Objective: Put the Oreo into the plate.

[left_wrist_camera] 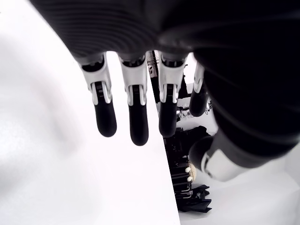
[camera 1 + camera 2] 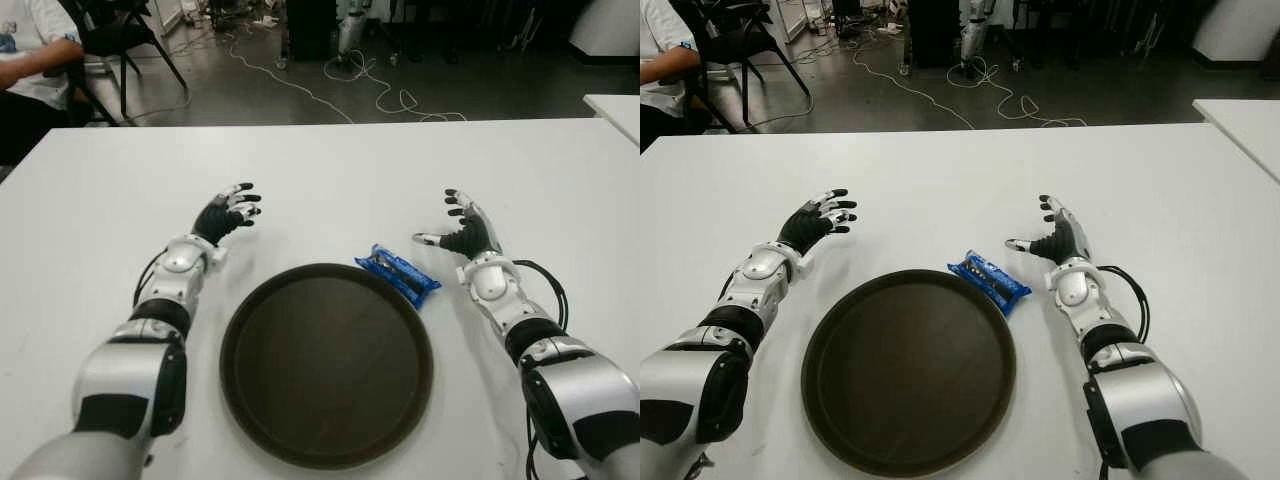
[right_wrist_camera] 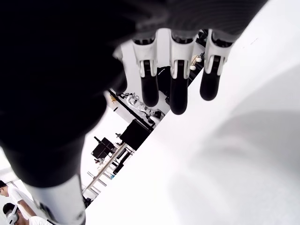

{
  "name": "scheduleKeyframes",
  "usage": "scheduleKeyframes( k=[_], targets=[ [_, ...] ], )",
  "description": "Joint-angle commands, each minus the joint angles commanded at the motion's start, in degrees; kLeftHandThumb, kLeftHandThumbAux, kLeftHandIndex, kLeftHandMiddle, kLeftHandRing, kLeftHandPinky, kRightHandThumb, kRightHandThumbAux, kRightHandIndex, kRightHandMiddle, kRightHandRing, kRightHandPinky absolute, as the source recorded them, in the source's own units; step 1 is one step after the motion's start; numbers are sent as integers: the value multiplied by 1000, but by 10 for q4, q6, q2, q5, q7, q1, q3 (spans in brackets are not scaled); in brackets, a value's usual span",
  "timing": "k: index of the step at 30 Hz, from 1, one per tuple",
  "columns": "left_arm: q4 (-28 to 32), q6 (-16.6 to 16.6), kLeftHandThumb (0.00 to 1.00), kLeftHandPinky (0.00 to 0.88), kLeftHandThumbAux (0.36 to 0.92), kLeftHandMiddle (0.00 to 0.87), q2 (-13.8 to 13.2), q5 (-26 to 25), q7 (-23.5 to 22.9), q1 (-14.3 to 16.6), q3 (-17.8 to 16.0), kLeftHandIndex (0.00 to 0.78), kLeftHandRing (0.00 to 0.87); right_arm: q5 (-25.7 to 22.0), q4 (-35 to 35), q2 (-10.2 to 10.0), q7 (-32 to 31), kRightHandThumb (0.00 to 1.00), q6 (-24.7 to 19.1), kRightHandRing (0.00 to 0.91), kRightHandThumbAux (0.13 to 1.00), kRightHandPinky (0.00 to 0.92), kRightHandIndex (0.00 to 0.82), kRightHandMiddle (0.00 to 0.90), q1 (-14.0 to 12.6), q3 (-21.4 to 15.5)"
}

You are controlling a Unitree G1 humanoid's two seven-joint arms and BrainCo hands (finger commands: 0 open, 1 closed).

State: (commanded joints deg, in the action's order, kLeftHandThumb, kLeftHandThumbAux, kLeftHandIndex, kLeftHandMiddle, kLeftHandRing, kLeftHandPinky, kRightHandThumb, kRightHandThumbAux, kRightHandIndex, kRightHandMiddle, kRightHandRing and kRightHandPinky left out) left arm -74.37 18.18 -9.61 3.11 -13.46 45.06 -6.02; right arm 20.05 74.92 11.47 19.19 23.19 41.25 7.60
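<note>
A blue Oreo packet (image 2: 398,273) lies flat on the white table (image 2: 330,180), just off the far right rim of the round dark brown plate (image 2: 290,440). The plate holds nothing. My right hand (image 2: 462,227) is to the right of the packet, a short gap away, fingers spread and holding nothing. My left hand (image 2: 230,211) shows beyond the plate's left side, fingers relaxed and open. In the wrist views the left hand's fingers (image 1: 133,112) and the right hand's fingers (image 3: 178,89) hang straight over bare table.
A person in a white shirt (image 2: 30,60) sits at the far left beyond the table. Cables (image 2: 350,85) run over the dark floor behind. Another white table's corner (image 2: 615,108) shows at the far right.
</note>
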Motion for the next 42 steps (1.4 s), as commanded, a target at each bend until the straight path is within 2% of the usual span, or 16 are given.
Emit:
scheduleKeyframes(
  k=[12, 36, 42],
  targets=[
    [0, 1, 0, 251, 671, 228, 0, -2, -3, -1, 0, 155, 245, -4, 0, 0, 1, 0, 2, 210, 816, 209, 162, 209, -2, -2],
    [2, 5, 0, 235, 700, 222, -3, -5, -7, -3, -4, 149, 234, -4, -1, -4, 4, 0, 2, 198, 813, 181, 155, 203, -1, 0],
    [2, 1, 0, 244, 680, 230, -3, -6, -8, -2, -6, 152, 244, -1, 0, -4, 8, 0, 1, 214, 811, 211, 158, 214, -1, 3]
  ],
)
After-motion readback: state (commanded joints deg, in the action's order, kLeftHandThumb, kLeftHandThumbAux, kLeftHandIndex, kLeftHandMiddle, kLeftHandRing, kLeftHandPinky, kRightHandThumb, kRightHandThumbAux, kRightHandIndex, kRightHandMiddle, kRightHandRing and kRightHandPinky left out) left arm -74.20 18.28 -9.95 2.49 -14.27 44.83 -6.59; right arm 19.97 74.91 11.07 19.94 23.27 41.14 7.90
